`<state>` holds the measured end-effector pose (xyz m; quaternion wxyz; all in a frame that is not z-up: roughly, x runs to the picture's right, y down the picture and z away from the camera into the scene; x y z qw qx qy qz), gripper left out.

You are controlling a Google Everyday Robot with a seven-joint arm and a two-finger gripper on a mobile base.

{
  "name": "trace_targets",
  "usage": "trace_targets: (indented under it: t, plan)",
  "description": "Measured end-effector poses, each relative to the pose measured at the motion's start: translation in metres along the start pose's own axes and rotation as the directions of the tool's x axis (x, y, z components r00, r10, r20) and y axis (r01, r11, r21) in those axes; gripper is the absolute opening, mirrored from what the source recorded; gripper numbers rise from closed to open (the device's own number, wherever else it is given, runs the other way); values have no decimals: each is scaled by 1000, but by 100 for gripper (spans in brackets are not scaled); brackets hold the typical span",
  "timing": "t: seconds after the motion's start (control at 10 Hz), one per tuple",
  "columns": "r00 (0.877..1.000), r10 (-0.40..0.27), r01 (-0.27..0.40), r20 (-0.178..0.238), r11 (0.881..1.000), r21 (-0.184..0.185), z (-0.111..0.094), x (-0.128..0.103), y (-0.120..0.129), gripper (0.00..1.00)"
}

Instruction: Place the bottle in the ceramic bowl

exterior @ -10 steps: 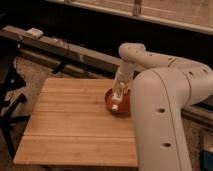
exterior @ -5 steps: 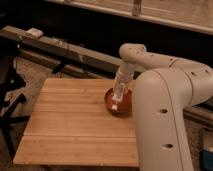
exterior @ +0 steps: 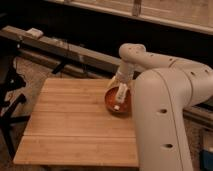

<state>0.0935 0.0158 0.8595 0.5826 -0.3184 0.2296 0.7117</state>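
Observation:
The ceramic bowl, orange inside with a dark reddish rim, sits at the right edge of the wooden table. My gripper reaches down from the white arm to just above the bowl's far side. The slim white bottle runs slanting from the gripper down into the bowl, its narrow tip low over the orange inside. The gripper hides the bottle's upper end. I cannot tell whether the bottle rests on the bowl or hangs from the gripper.
My bulky white arm covers the table's right side. A dark rail with cables runs behind the table. A black stand is at the left. A bare stretch of table lies left of and in front of the bowl.

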Motion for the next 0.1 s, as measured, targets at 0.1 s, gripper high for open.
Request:
trace_targets:
  t: [0.1]
  plan:
    - [1000,0,0,0,1000,0,0,0,0,80]
